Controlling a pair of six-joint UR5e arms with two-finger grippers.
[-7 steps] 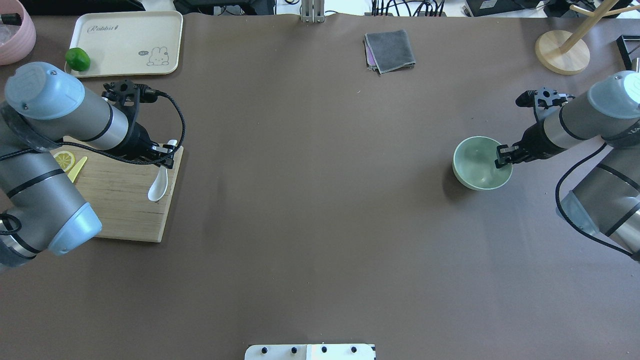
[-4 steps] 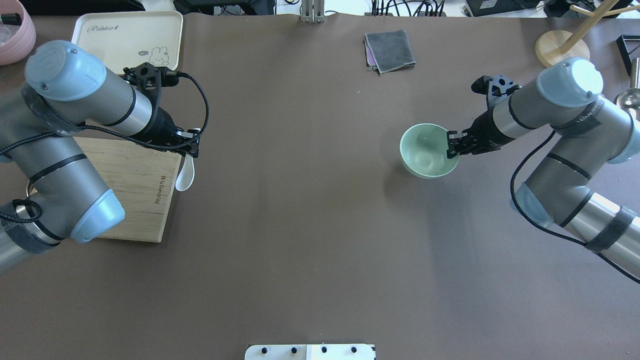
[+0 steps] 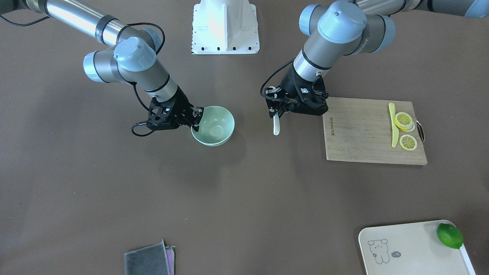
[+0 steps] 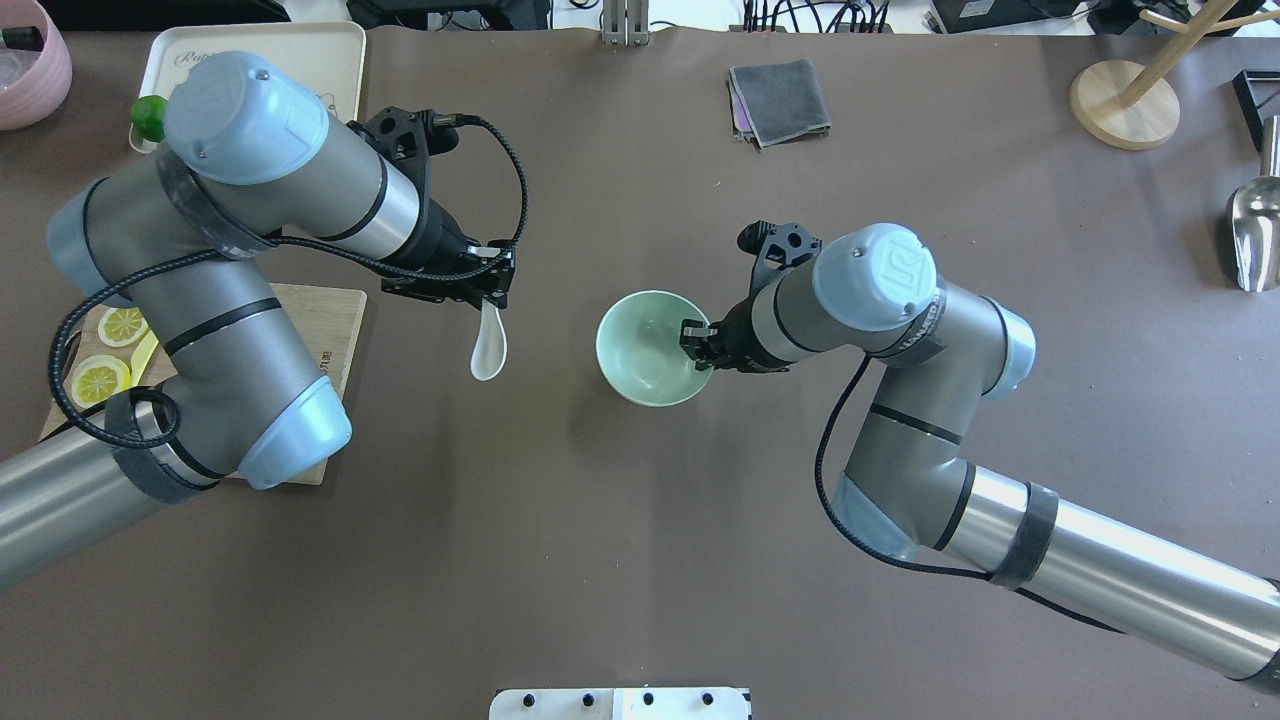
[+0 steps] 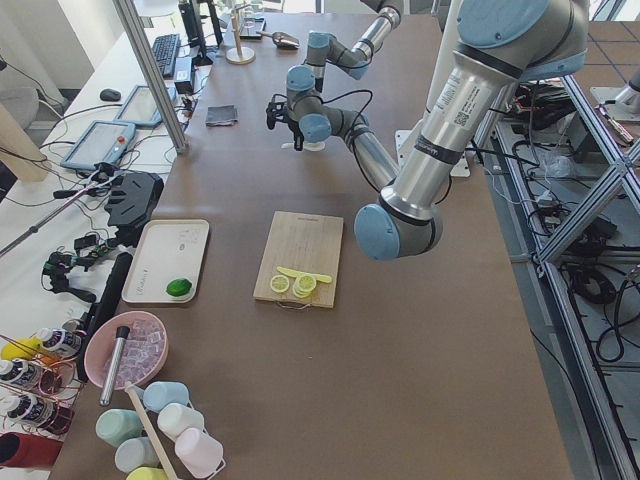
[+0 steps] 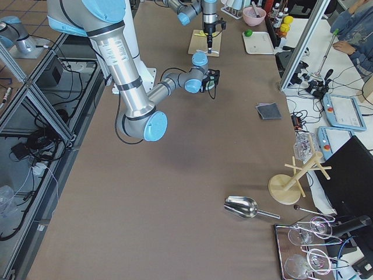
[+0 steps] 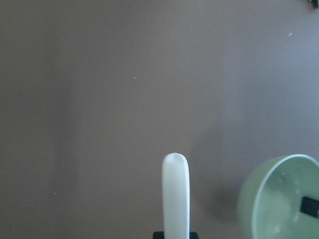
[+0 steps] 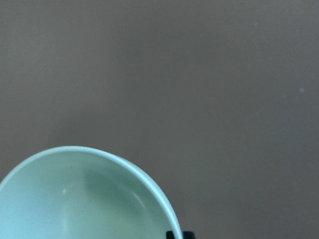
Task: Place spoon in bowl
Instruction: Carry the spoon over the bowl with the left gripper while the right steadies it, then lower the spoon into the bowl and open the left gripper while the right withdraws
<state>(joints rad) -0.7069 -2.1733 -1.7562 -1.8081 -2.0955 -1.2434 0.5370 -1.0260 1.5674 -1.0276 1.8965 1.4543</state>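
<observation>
Your left fingers [image 4: 492, 288] are closed on the handle of the white spoon [image 4: 487, 345]. Its handle end juts out in front of them and its scoop behind them, above the table [image 4: 560, 520]. The spoon is near the bowl [image 4: 640, 355], on the robot's left of it, and does not touch it. Your right fingers [image 4: 692, 332] are clamped on the bowl's rim on the opposite side, one inside the wall and one outside. The bowl looks slightly tilted, and you cannot tell whether it rests on the table. Beyond the spoon, well apart from the bowl, lies the cutting board [image 3: 366, 133] with lemon slices [image 3: 408, 142].
</observation>
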